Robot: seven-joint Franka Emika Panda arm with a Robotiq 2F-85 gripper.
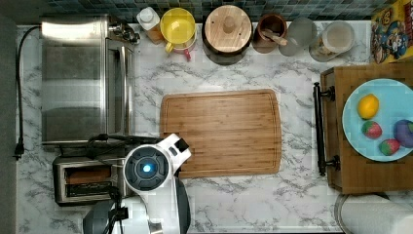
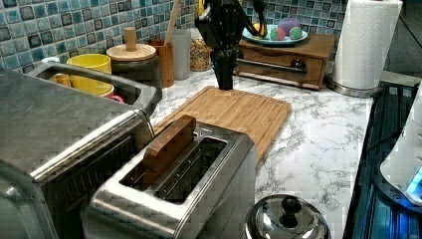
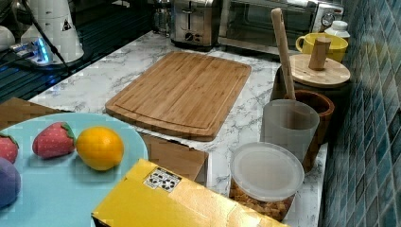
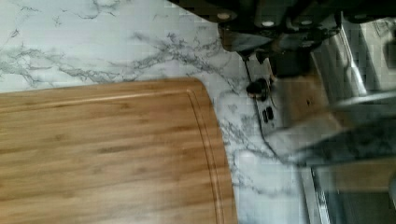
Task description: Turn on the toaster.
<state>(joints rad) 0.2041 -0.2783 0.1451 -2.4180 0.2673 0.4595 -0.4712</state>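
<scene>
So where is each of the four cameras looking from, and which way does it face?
Top view: overhead, straight down; arm over toaster.
Left view: behind the toaster, facing the cutting board; gripper above it.
Right view: behind the fruit plate, facing the toaster; robot base.
Wrist view: looks down at the board corner.
All share the cutting board.

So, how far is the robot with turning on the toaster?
Nothing looks done yet: the bread stands high out of its slot in the toaster, so it seems not switched on. In hand: the gripper hangs over the board, apart from the toaster. Left: reach the toaster's front end and switch it on, which should lower the bread.
</scene>
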